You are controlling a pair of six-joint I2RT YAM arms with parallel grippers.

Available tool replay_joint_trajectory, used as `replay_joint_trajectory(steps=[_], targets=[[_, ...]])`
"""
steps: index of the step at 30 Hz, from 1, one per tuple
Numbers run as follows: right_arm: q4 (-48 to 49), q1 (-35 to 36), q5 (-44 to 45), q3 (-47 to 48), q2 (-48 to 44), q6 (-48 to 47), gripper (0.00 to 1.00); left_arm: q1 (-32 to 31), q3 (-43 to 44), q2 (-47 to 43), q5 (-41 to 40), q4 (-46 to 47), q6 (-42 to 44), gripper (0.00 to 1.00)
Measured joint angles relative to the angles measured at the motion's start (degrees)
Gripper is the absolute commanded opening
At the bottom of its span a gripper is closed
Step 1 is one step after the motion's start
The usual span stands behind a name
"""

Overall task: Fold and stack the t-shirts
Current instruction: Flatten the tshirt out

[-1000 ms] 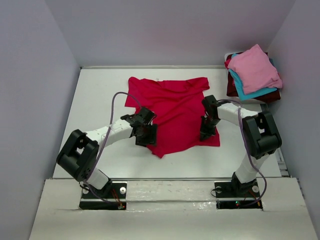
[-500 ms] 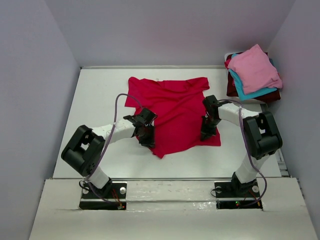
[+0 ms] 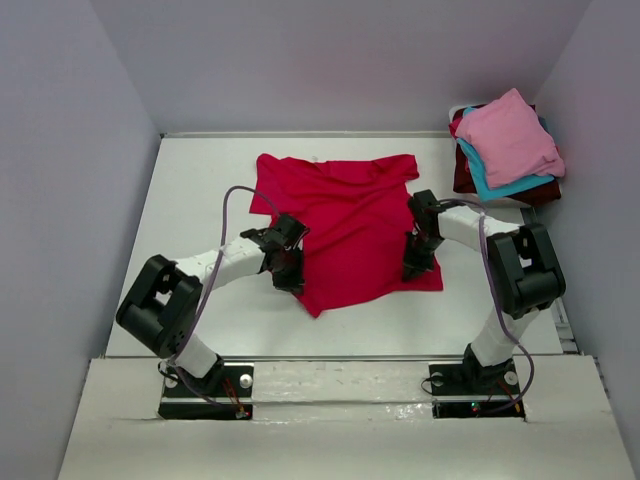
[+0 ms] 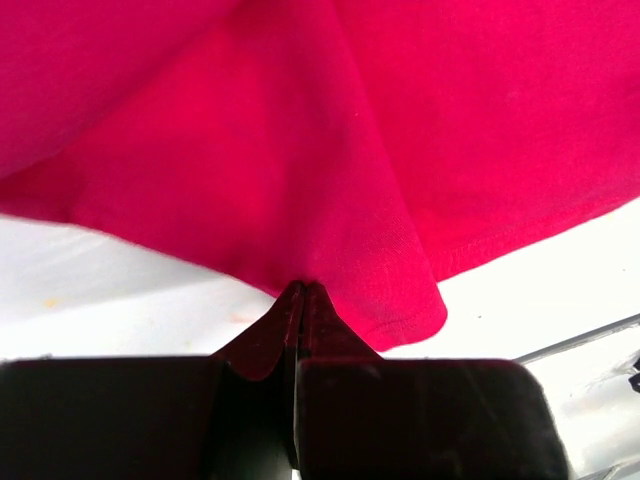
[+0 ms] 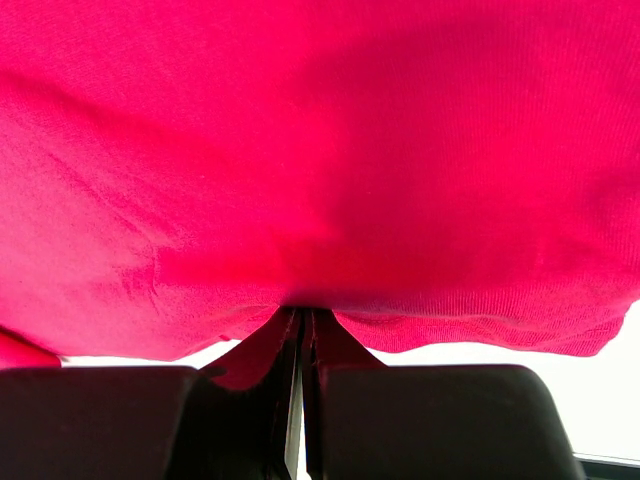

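Observation:
A crimson-red t-shirt (image 3: 345, 225) lies spread on the white table, collar toward the far wall. My left gripper (image 3: 289, 277) sits at the shirt's near-left hem, shut on the red cloth (image 4: 300, 200); the fingertips (image 4: 318, 300) pinch the hem edge. My right gripper (image 3: 415, 266) is at the near-right hem, shut on the same shirt (image 5: 320, 180), with the hem bunched over its fingertips (image 5: 322, 322). At the far right stands a stack of folded t-shirts: light pink (image 3: 510, 135) on top, teal-blue (image 3: 490, 183) under it, dark maroon (image 3: 465, 172) at the bottom.
The white table (image 3: 190, 220) is walled in by grey panels on the left, back and right. The folded stack rests on a white tray edge (image 3: 508, 205) in the far right corner. A raised white ledge (image 3: 330, 365) runs along the near side by the arm bases.
My left gripper has closed on the shirt's near-left hem and drawn slightly left, pulling that corner with it. The right gripper has stayed shut on the near-right hem.

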Motion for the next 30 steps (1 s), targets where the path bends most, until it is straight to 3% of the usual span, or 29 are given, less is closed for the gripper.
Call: replay_joint_trajectory(steps=[15,30], targets=[[-1.29,-3.72,0.7,0.02,0.0,0.0,0.07,5.75,0.0,-10.27,-3.21,-9.35,-0.7,0.06],[-2.38,-6.08,3.45,-2.84,-3.06,-0.02,0.07,6.14,-1.07,-16.39,-2.64,-16.76,-2.86,0.06]])
